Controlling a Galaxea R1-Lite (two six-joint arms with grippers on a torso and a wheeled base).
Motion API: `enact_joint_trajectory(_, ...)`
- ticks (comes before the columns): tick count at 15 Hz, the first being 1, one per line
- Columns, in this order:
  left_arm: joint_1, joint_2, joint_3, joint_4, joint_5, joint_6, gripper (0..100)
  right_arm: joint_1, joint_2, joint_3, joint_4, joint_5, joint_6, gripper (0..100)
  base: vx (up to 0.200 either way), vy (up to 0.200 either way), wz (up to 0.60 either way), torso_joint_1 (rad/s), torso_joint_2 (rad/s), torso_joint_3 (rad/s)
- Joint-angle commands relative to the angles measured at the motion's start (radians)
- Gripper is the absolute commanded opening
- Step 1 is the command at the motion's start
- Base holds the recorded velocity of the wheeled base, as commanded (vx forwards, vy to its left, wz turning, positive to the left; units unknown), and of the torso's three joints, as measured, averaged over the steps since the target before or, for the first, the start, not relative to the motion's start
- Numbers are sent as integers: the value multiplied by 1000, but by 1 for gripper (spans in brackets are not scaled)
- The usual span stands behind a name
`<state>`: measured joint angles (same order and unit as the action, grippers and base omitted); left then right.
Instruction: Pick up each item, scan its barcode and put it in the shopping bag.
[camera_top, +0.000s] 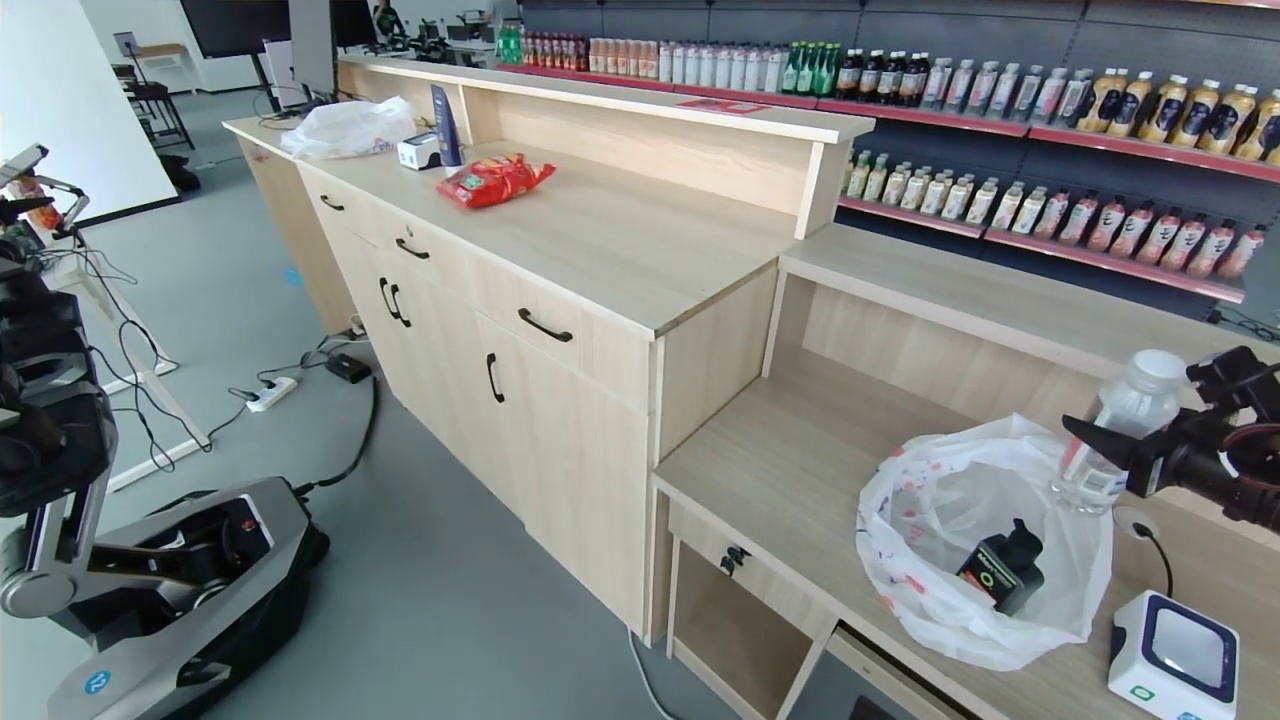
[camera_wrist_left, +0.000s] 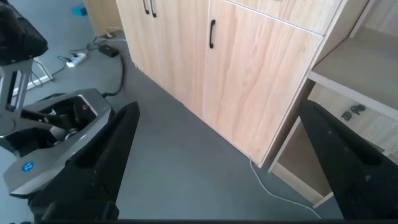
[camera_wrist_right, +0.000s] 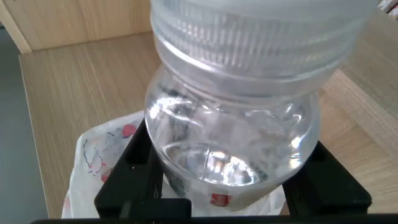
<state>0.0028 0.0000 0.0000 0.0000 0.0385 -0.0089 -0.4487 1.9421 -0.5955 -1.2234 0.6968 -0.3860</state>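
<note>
My right gripper (camera_top: 1105, 450) is shut on a clear water bottle (camera_top: 1125, 425) with a white cap, holding it slightly tilted just above the right rim of the white shopping bag (camera_top: 900, 540). In the right wrist view the bottle (camera_wrist_right: 233, 124) sits between the black fingers (camera_wrist_right: 134, 177), cap toward the camera, with the bag (camera_wrist_right: 93, 155) below. A black bottle (camera_top: 1003, 572) lies inside the bag. The white barcode scanner (camera_top: 1172, 655) stands on the low desk (camera_top: 790, 470), right of the bag. My left gripper (camera_wrist_left: 230, 143) is open over the grey floor, far left of the desk.
A taller counter (camera_top: 620, 250) on the left carries a red snack pack (camera_top: 495, 180), another white bag (camera_top: 350, 128) and a small white device (camera_top: 420, 150). Drink shelves (camera_top: 1000, 120) line the back. Cables and a power strip (camera_top: 272, 394) lie on the floor.
</note>
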Motion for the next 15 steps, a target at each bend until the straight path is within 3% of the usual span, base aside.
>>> enact_joint_trajectory(1, 0, 0, 0, 0, 0, 0, 100, -7, 80, -12, -5, 1, 22, 0, 0, 0, 0, 0, 0, 0)
enact_joint_trajectory(15, 0, 0, 0, 0, 0, 0, 100, -24, 365, -99, -200, 1, 125, 0, 0, 0, 0, 0, 0, 0)
